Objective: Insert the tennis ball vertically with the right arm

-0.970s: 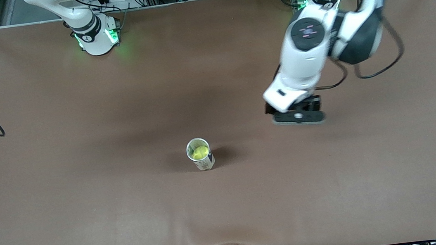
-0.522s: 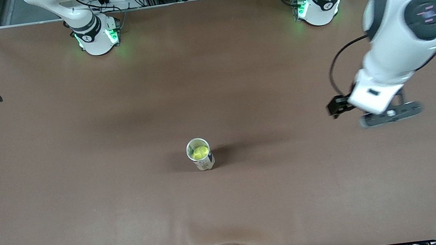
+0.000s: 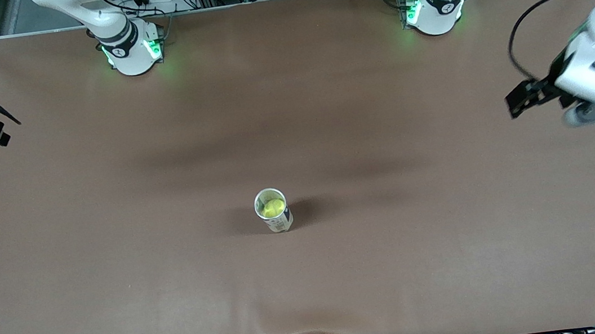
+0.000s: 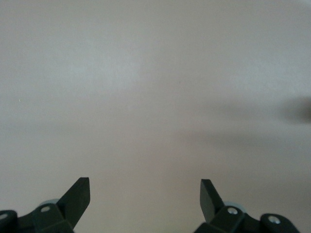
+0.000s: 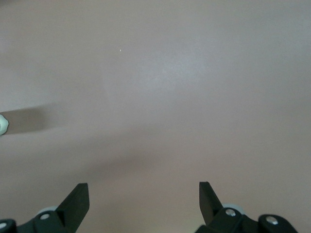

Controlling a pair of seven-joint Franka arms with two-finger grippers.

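We see the tennis ball (image 3: 273, 207) sitting inside the upright can (image 3: 274, 212) mid-counter (image 3: 117, 268). Our left hand (image 4: 145, 194) hangs spread over the counter's left-arm end, and our right hand (image 5: 144, 194), also spread and empty, hangs over the right-arm end.

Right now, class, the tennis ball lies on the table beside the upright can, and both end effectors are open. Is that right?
Not quite: the front view shows the tennis ball inside the upright can, not beside it. Both end effectors, left and right, are open.

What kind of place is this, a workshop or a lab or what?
Most likely a robotics lab: two arm bases bolted along a brown-covered table, aluminium framing and cabling above them, and one test item, a can holding a tennis ball.
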